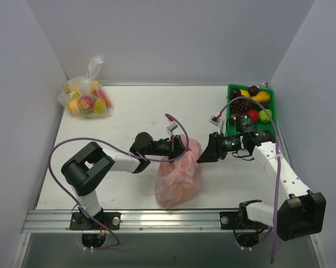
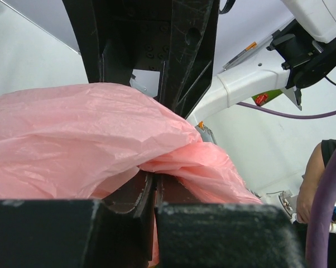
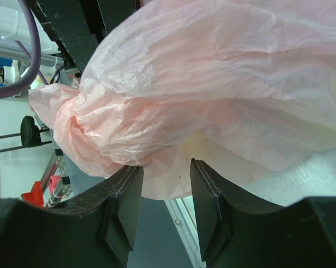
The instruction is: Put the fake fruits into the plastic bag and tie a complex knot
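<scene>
Left pincer (image 2: 154,190) pinches the pink bag (image 1: 179,178), right pincer (image 3: 165,178) spread against it; fruits (image 1: 261,97) lie in the green tray (image 1: 230,97), no knot yet.

The fingers (image 3: 123,195) of the right end effector (image 3: 167,167) stand parted beneath the pink plastic bag (image 3: 224,84), whose lower fold sags between their tips.

The bag (image 1: 179,176) is thin, crinkled, translucent pink plastic. The far-left clear bag (image 1: 85,97) is glossy film. The surface (image 1: 134,111) is smooth, matt white; the near rail (image 1: 157,220) is bare metal.
</scene>
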Controlling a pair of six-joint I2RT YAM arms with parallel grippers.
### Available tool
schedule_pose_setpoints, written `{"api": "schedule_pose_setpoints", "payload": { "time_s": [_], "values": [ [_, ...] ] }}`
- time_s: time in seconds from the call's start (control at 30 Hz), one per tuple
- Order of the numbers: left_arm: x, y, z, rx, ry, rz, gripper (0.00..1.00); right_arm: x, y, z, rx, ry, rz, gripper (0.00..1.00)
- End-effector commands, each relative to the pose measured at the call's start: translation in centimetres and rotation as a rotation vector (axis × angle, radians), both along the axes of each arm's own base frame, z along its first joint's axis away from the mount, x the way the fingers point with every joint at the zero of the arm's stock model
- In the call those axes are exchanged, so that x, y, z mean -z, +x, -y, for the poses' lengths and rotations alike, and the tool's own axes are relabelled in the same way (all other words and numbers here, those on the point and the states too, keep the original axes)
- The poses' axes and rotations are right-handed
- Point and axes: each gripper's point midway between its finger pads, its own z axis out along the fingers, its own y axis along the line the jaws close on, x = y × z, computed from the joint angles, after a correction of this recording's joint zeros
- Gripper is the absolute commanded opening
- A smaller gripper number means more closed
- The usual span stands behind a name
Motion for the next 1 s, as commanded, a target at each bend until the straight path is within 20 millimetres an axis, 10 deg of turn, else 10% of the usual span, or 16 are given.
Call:
{"api": "schedule_pose_setpoints", "payload": {
  "time_s": [0.0,0.43,0.97],
  "values": [
    [-2.7,-0.8,0.2,0.038,-0.096,0.115,0.07,-2.0,1.0,-0.9,-0.015,0.072,0.049,0.40],
    [-2.8,-0.8,0.8,0.056,-0.110,0.130,0.07,-2.2,-0.6,-2.7,-0.086,0.094,0.027,0.49],
    [-2.1,-2.3,-0.8,0.105,-0.097,0.161,0.36,-2.6,-0.4,-2.9,-0.083,0.125,0.005,0.24]
  ]
}}
